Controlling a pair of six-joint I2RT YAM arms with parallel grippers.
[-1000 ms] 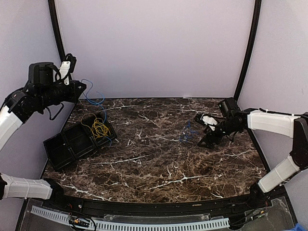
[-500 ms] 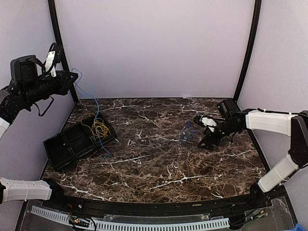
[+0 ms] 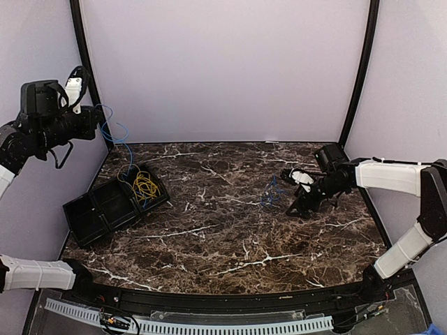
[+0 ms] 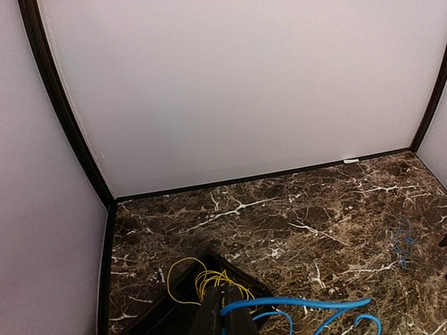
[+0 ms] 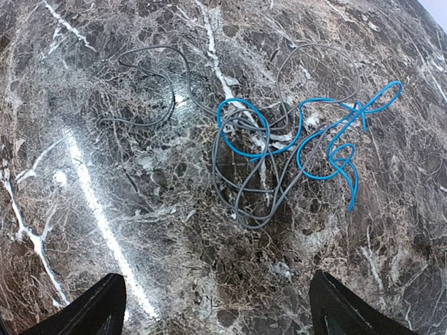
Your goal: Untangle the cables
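Left gripper (image 3: 96, 120): raised high beside the left wall and the black corner post, fingers (image 4: 213, 314) pinched tight on a held blue cable (image 4: 300, 303). That cable runs up and down, looping from the gripper to the tray (image 3: 91, 209); its lower end is too fine to trace. Tray: black, divided, lying askew at the table's (image 3: 230, 244) left edge. Yellow cables (image 3: 144, 186): a loose coil in the tray's far right compartment. A broad stretch of marble lies between tray and the right-hand pile. Loose blue cable (image 5: 328, 139): curled flat, tangled with a grey cable (image 5: 244, 188), long axis across the wrist view, well in from the right edge. Right gripper (image 3: 288, 190): low over the pile, fingers (image 5: 105, 307) spread wide, gripping nothing.
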